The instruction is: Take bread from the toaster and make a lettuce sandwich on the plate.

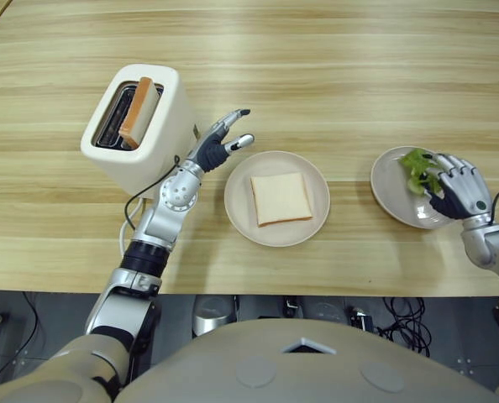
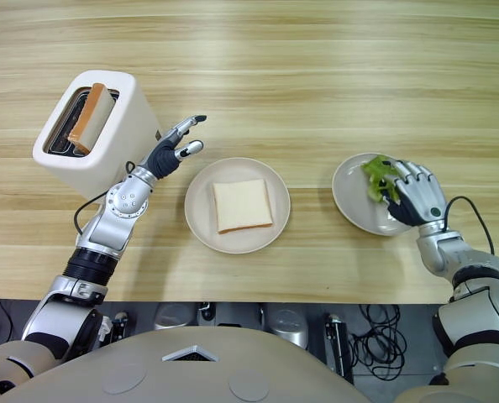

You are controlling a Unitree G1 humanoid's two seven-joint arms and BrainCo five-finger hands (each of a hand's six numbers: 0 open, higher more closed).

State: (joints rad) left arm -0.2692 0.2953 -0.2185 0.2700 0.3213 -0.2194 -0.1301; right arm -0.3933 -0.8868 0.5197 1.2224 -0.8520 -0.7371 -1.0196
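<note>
Fingers [image 1: 231, 117] of the left hand [image 1: 209, 154] were spread wide and held nothing. The right hand [image 1: 461, 193] had its fingers curled on the lettuce [image 1: 417, 168].

Left eye view:
- The left hand was over the bench [image 1: 359, 67], between the toaster [image 1: 172, 113] and the centre plate [image 1: 237, 206], touching neither. Its fingertips pointed away and to the right.
- The toaster was white, at the bench's left and turned at an angle to the near edge. One browned slice [image 1: 139, 112] stood up out of its right-hand slot.
- A white bread slice [image 1: 281, 198] lay flat in the middle of the centre plate.
- The side plate [image 1: 391, 195] was off to the right, apart from the centre plate. The lettuce was over its far part, and the right hand covered its right half.
- A white cord [image 1: 140, 197] ran from the toaster's base toward the near edge, beside the left forearm.

Right eye view:
- The layout was the same: toaster left, centre plate mid, side plate right.
- The bench was light wood, with the grain running left to right.
- Below the near edge there was a dark floor with loose cables [image 2: 375, 323] and some round metal parts [image 2: 287, 323]. I couldn't tell what those were.
- A black cable [image 2: 468, 208] looped over the bench by the right wrist.
</note>
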